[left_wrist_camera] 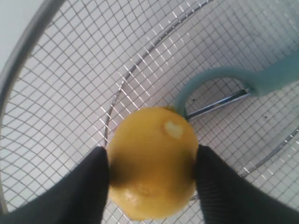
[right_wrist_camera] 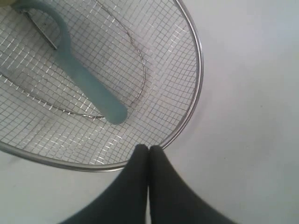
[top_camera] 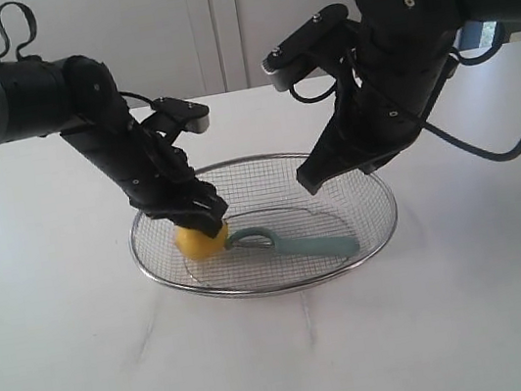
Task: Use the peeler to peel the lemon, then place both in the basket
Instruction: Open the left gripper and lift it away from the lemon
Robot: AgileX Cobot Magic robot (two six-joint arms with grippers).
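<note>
The yellow lemon (top_camera: 200,242) sits low in the left part of the wire-mesh basket (top_camera: 275,289). My left gripper (top_camera: 201,227) reaches down into the basket and is shut on the lemon. In the left wrist view its two black fingers (left_wrist_camera: 93,182) press on opposite sides of the lemon (left_wrist_camera: 152,161). The teal peeler (top_camera: 298,242) lies flat on the mesh just right of the lemon, its hooked head (left_wrist_camera: 210,79) nearly touching it. My right gripper (top_camera: 311,186) hangs shut and empty above the basket's far right part; in the right wrist view it (right_wrist_camera: 149,148) sits over the rim (right_wrist_camera: 198,60), away from the peeler (right_wrist_camera: 84,79).
The basket stands in the middle of a white table (top_camera: 475,300). A white wall and cabinet doors run along the back. A dark cable (top_camera: 511,151) hangs from the right arm over the table.
</note>
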